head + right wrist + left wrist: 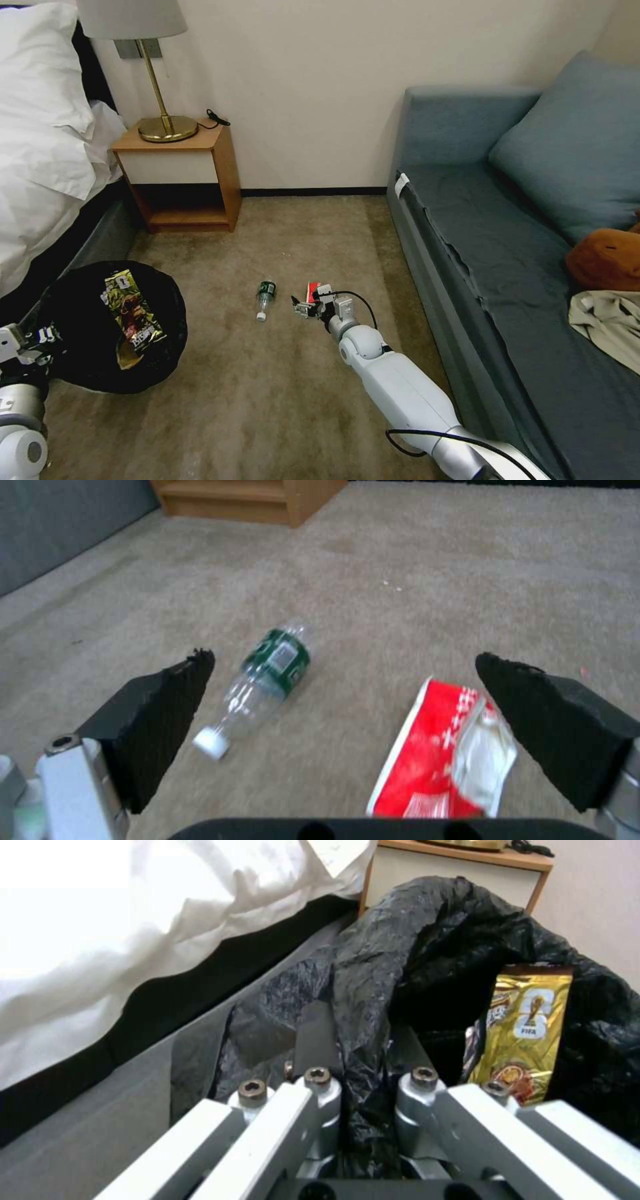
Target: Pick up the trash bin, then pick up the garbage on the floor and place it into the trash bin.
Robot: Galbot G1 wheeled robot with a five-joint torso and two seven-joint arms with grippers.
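1. Far left, by the bed (40,153): left gripper (363,1060) clamped on the near rim of the trash bin (73,313), black bag liner pinched between its fingers (317,1040); bin held beside the bed's edge.
2. Inside the bin: one gold-brown wrapper (131,310), long axis running from the near rim toward the far rim, leaning against the liner.
3. Mid carpet (267,400), well right of the bin: one clear bottle (265,299) with a green label, lying on its side, white cap toward the robot, base toward the nightstand (180,177).
4. Just right of the bottle: right gripper (303,308) low over the carpet, fingers (160,715) spread wide, holding nothing.
5. One red-and-white packet (447,752) flat on the carpet, close inside the farther finger in the right wrist view, long axis roughly parallel to the bottle's; bottle just beside the other finger, untouched.
6. Far right: sofa (520,267) along the carpet's edge.
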